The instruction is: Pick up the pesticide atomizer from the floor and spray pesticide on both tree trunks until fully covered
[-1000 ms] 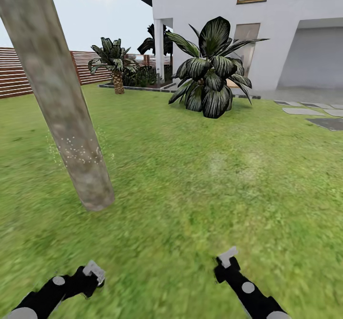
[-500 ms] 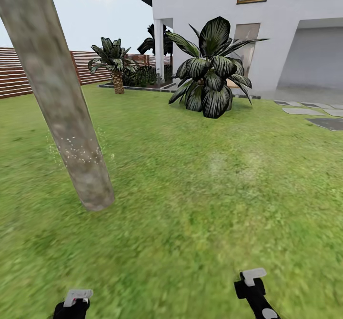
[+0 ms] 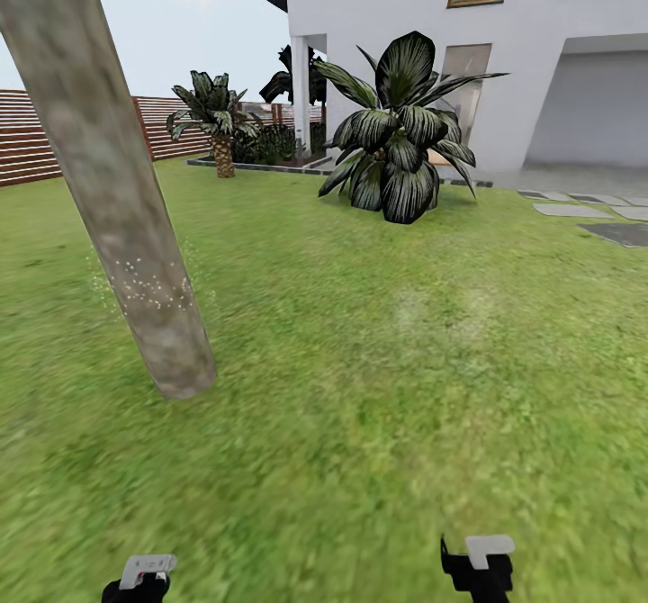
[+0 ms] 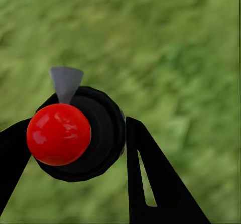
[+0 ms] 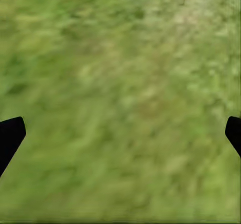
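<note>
Underfoot you have green lawn (image 3: 378, 387), slatted fence (image 3: 36, 139) at 10 o'clock, white house (image 3: 504, 54) at 1. Your tree trunk (image 3: 117, 216) leans at 10 o'clock. Left gripper (image 4: 75, 143) grips the red-capped atomizer (image 4: 58, 133); right gripper (image 5: 120, 133) is spread over grass.

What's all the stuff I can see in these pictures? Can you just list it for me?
Tree trunk: one, grey-beige mottled brown, leaning at left, white specks low on it.
Lawn: green, all around.
Broad-leaved plant: one, dark green, before the house.
Small palm: one, by the fence.
Fence: brown slats, far left.
House: white, behind.
Paving slabs: grey, far right.
Atomizer: one, black with red top, between the left pincer's fingers.
Left pincer: black, bottom left.
Right pincer: black, open, bottom right.
</note>
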Motion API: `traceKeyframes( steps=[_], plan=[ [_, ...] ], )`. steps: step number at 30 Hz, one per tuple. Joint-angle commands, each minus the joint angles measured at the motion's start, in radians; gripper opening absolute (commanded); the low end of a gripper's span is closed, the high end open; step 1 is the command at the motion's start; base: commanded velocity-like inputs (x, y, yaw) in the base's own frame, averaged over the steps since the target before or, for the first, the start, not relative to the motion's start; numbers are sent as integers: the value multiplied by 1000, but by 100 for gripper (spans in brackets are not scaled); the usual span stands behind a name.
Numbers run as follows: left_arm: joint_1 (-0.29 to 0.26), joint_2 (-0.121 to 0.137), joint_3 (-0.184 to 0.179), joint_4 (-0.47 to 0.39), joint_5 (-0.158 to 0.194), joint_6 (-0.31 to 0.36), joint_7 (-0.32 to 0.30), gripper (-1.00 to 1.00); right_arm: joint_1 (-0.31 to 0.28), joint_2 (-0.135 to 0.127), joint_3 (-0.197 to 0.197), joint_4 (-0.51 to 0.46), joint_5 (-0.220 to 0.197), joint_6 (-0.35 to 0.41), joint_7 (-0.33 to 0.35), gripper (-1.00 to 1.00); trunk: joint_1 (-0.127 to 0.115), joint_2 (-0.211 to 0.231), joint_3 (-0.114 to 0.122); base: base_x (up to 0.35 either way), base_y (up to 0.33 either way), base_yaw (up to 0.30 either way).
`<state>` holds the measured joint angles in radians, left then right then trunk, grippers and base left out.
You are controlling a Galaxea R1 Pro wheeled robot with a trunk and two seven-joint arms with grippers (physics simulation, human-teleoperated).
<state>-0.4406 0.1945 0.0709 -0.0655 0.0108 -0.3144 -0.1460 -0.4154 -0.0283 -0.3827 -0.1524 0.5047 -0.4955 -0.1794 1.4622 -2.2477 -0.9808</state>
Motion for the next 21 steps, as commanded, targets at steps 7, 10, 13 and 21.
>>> traceKeyframes(
  steps=[7,10,13,21],
  plan=[
    [0,-6,1,1,-9,2,-5,-100,0,7,-5,7,9,-5,-9,100,0,0,-1,0,0,-117],
    [0,-1,5,-1,-3,1,2,-100,0,7,-5,7,9,-5,-9,100,0,0,-1,0,0,-267],
    [0,0,6,-2,-2,0,4,-100,0,7,-5,13,9,-3,-8,100,0,0,-1,0,0,-244],
    [0,-4,6,-8,0,0,2,-100,0,6,-7,25,9,-5,-9,100,0,0,-1,0,0,-103]
  ],
)
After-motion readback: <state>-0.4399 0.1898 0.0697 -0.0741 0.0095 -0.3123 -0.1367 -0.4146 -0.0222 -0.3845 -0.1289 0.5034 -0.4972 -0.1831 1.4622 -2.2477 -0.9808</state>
